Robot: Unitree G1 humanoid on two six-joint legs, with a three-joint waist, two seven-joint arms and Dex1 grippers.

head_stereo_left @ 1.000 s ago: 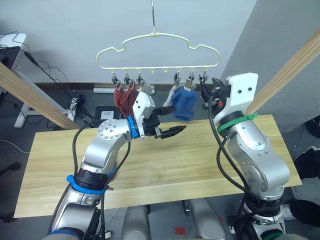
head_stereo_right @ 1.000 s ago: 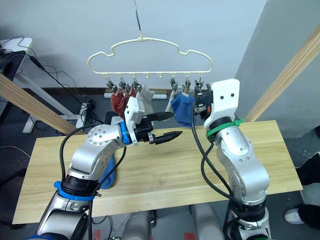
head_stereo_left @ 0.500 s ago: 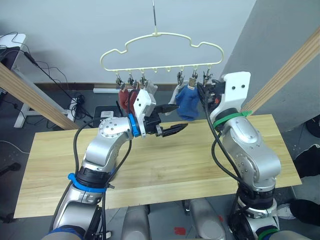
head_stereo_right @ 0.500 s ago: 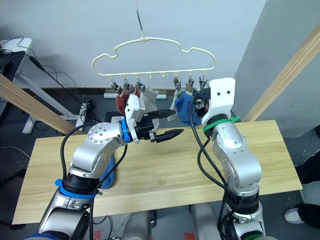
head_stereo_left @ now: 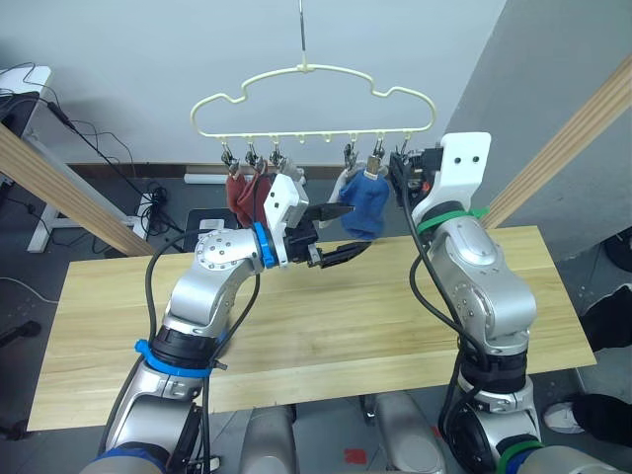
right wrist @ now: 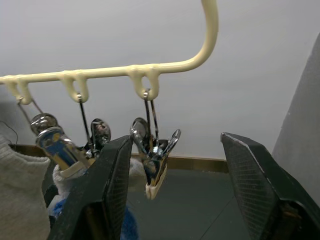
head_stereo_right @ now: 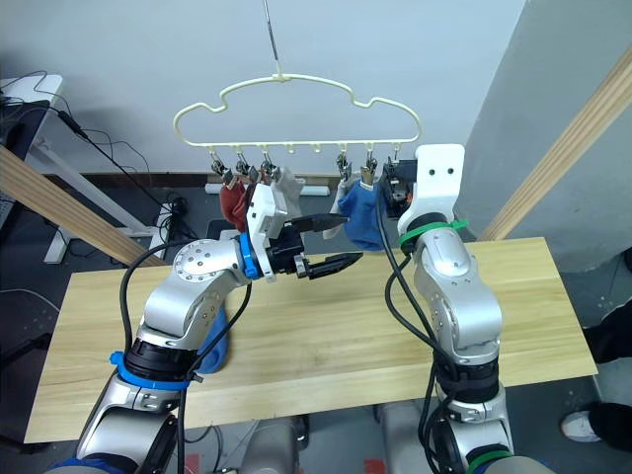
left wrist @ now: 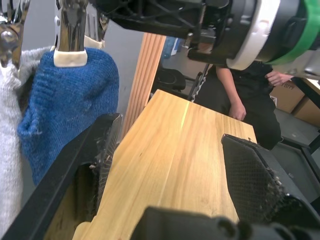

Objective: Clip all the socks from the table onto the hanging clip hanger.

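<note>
Right wrist view puts you looking straight at the last, empty clip (right wrist: 156, 170) at the right end of the clip hanger (head_stereo_left: 314, 103), framed between the open fingers of your right gripper (right wrist: 175, 190). The neighbouring clips already hold a blue sock (head_stereo_left: 363, 202) and a light grey sock (head_stereo_left: 346, 181); the rust red socks (head_stereo_left: 243, 196) and another grey sock (head_stereo_left: 290, 173) hang at the left end. Over the last second your right arm has swung in and dipped slightly, so its gripper now sits just beside that free clip, while the hanger swayed right and has come back. Your left gripper (head_stereo_left: 331, 233) has stayed open and empty below the socks, over the table (head_stereo_left: 326, 306). A blue patch (head_stereo_right: 219, 341) shows under your left arm at the near left of the table; it is probably the sixth sock, though the arm hides most of it. By my reading, five are hung and that last one must be fetched.
</note>
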